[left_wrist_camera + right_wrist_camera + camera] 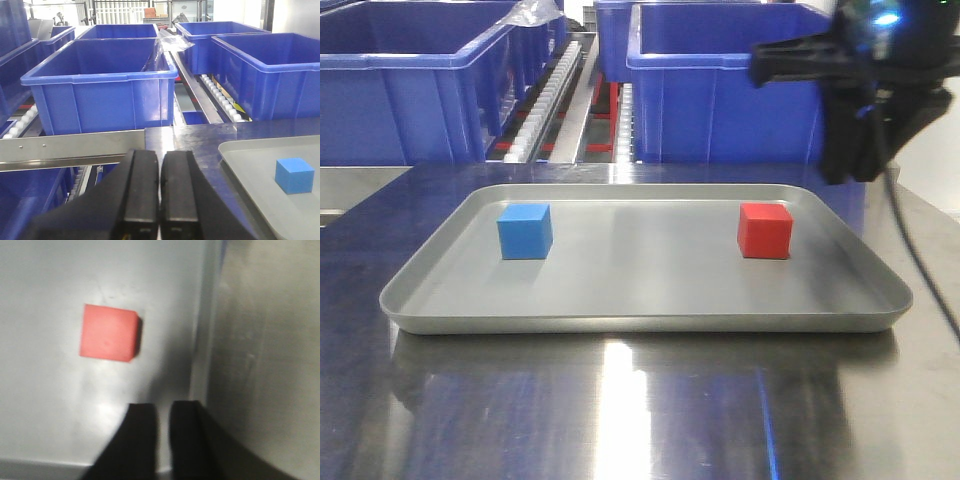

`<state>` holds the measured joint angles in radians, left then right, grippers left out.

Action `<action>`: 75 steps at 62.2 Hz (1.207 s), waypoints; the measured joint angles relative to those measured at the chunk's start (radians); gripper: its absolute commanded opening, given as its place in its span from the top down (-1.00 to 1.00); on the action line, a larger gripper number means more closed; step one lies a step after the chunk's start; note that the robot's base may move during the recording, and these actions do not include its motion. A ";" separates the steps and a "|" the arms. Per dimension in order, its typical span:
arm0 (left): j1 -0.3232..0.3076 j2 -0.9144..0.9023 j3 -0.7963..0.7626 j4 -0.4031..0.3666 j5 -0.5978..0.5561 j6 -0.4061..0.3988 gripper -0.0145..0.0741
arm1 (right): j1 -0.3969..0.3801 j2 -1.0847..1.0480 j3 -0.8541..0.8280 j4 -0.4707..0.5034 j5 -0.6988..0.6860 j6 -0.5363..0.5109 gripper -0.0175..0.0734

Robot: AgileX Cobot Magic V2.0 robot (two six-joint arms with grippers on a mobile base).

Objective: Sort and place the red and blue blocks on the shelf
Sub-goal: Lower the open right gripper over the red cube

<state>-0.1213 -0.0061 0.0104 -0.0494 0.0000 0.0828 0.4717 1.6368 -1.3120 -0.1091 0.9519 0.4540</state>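
Black rubber-faced fingers of the left gripper are pressed flat together with nothing between them, and it sits low over the table's left edge, looking across toward the far side. The right gripper is drawn almost closed as well, only a narrow slit showing between its fingers, and it grasps nothing. It hangs above the far right part of the table, pointing down. The red block lies ahead of and to the left of its tips, apart from them, and near the grey tray's right wall. The light blue block rests upright on the same tray toward the table's left edge, well apart from the red one and untouched by either arm. The tray sits squarely on the steel table, filling most of its middle. Past the far edge stand large dark-blue plastic bins on roller conveyor tracks. No shelf can be made out with certainty. By my reckoning the task is at its very start: neither cube has been lifted, so both pick-ups and both placements are left, the red one likely first.
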 measured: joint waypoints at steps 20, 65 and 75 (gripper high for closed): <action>0.000 0.000 0.000 0.000 0.000 0.000 0.39 | 0.005 0.158 -0.222 0.096 0.139 -0.006 -0.55; 0.000 0.000 0.000 0.000 0.000 0.000 0.39 | 0.001 0.332 -0.345 0.109 0.195 0.038 -0.55; 0.000 0.000 0.000 0.000 0.000 0.000 0.39 | -0.020 0.332 -0.345 0.109 0.204 0.038 -0.55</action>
<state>-0.1213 -0.0061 0.0104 -0.0494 0.0000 0.0828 0.4515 1.9685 -1.6566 0.0000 1.1555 0.4917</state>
